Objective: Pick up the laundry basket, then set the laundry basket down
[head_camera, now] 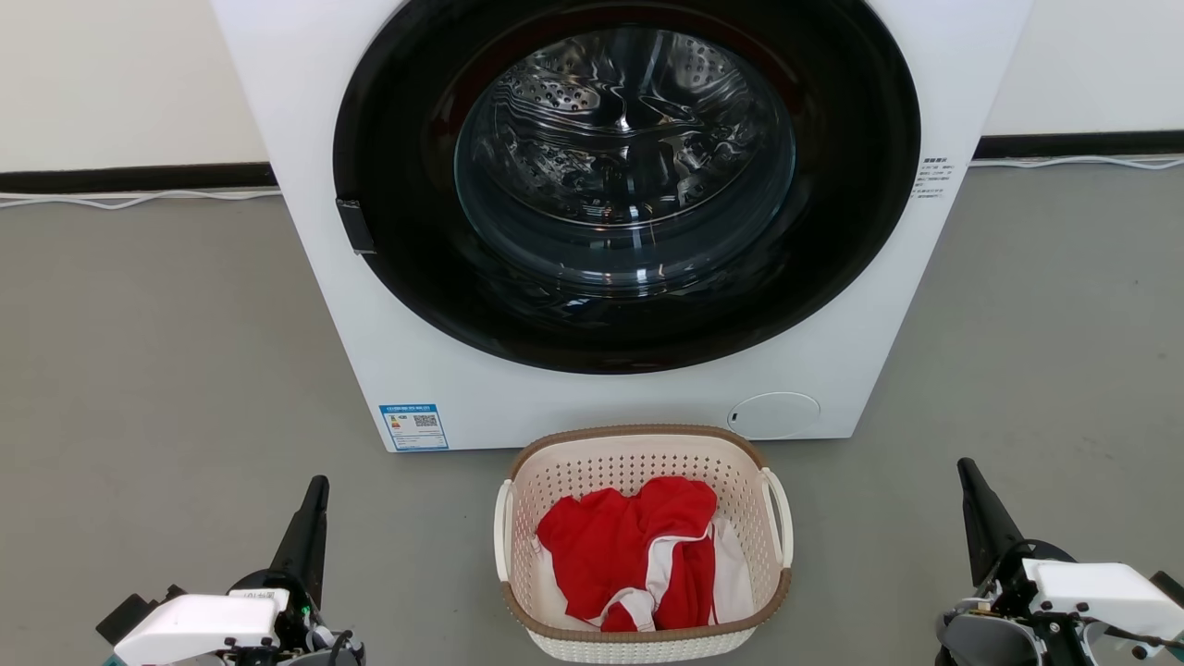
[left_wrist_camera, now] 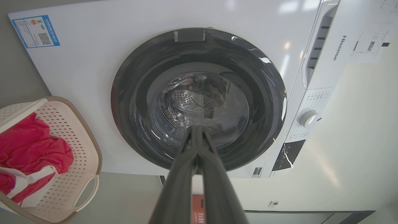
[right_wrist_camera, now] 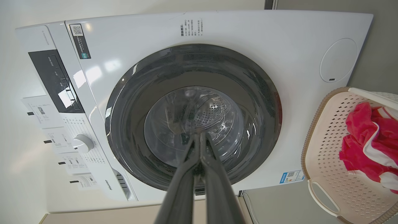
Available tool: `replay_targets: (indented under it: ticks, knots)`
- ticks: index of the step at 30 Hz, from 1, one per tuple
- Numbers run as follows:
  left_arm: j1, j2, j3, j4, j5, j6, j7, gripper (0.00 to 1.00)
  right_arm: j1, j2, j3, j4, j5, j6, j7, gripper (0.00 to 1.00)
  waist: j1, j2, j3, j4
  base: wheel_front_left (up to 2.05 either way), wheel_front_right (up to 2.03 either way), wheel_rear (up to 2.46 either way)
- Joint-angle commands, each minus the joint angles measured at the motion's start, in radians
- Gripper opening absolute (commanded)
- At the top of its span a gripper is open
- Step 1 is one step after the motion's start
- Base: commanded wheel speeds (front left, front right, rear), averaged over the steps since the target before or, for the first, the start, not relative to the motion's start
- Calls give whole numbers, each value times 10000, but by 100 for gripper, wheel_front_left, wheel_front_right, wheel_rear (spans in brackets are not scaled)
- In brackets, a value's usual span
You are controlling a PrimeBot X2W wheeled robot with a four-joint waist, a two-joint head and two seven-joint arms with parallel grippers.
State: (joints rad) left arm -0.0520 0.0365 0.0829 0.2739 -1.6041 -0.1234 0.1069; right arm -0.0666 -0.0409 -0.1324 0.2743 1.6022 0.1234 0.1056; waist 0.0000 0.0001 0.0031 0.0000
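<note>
Laundry basket (head_camera: 638, 432) bottom centre; left pincer (head_camera: 313, 499), right pincer (head_camera: 969, 483) both pressed together. Risk: lopsided lift tilts basket, red garment (head_camera: 629, 546) spills.

White front-load washer (head_camera: 832, 305) on grey floor (head_camera: 139, 370), round dark glass door (head_camera: 626, 324) closed, steel drum (head_camera: 620, 129) behind. Blue label (head_camera: 413, 426) btm left of front, round cap (head_camera: 773, 415) btm right. White cable (head_camera: 139, 198) along black skirting (head_camera: 129, 178). Red & white garment (head_camera: 629, 546) crumpled just in front.

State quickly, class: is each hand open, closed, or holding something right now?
Left hand: closed, holding nothing.
Right hand: closed, holding nothing.
</note>
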Motion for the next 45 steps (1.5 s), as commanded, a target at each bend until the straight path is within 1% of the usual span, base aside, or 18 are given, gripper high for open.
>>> replay_targets:
  ticks: [1, 19, 20, 22, 25, 29, 33, 39, 45]
  knots:
    - [-559, 137, 305, -290, -49, -73, 60, 0, -413, -93, 190, -296, 68, 73, 74, 0, 0, -1, 0, 0, 0, 0, 0]
    - [-559, 137, 305, -290, -49, -73, 60, 0, -413, -93, 190, -296, 68, 73, 74, 0, 0, -1, 0, 0, 0, 0, 0]
    - [0, 0, 0, 4, 0, 0, 0, 100, 1, 0, 0, 4, 0, 0, 0, 100, 0, -1, 0, 0, 0, 0, 0]
    - [104, -44, -8, 219, 0, 4, -16, 100, 115, 29, 25, 184, -4, -4, -1, 100, 0, -1, 0, 0, 0, 0, 0]
    - [110, -40, -64, 236, 40, 2, -104, 100, 143, 26, 45, 116, -38, -2, -85, 100, 3, -1, 6, -3, 0, 0, 0]
    - [111, -34, -120, 269, 96, 0, -222, 100, 198, 22, 79, 31, -117, 0, -205, 100, 23, -1, -10, 6, 0, 0, 0]
    - [116, -28, -166, 306, 178, -3, -339, 100, 255, 15, 98, -33, -276, 3, -324, 100, 3, -1, 14, 9, 0, 0, 0]
    - [88, -19, -215, 399, 433, -7, -515, 100, 286, 4, 75, -98, -873, 7, -500, 100, 1, -1, 39, 2, 0, 0, 0]
    - [64, -11, -244, 475, 980, 23, -691, 100, 313, -1, 55, -195, -1802, 10, -676, 100, 1, -1, 53, -17, 0, 0, 0]
